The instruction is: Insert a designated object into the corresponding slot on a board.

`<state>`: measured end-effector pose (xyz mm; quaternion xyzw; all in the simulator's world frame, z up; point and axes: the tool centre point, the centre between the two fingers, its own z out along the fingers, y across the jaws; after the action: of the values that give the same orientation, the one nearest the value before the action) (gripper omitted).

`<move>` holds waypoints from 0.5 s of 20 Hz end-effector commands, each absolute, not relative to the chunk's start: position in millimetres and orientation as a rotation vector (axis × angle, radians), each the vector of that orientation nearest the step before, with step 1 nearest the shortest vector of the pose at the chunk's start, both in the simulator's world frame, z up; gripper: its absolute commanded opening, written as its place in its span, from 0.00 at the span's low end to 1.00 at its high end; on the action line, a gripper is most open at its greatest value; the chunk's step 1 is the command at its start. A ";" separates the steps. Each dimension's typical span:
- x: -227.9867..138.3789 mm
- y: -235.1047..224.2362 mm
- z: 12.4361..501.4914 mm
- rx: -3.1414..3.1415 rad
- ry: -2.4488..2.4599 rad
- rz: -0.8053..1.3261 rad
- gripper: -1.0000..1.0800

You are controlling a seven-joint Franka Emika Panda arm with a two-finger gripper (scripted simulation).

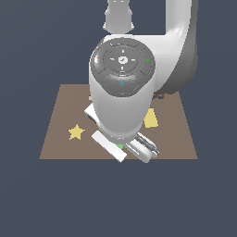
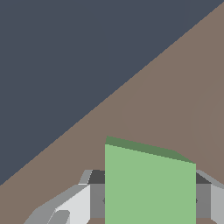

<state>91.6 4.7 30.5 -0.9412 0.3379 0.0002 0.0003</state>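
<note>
The green diamond piece (image 2: 149,186) is pinched between the fingers (image 2: 98,199) of the gripper (image 1: 121,147), held over the near edge of the brown board (image 1: 60,120). A yellow star (image 1: 76,132) is seen on the exterior view's left, a yellow rectangle (image 1: 150,119) beside the arm. The slot is hidden by the arm. No readable writing is shown

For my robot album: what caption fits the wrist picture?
The hand holds the green diamond over the brown board.

Simulated test scene: brown board (image 1: 60,139) amid featureless dark-blue void.
</note>
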 end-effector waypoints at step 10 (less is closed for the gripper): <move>75.5 -5.4 32.7 -2.778 1.465 0.000 0.00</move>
<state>78.3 -4.0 32.1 -0.8953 0.4454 0.0001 0.0003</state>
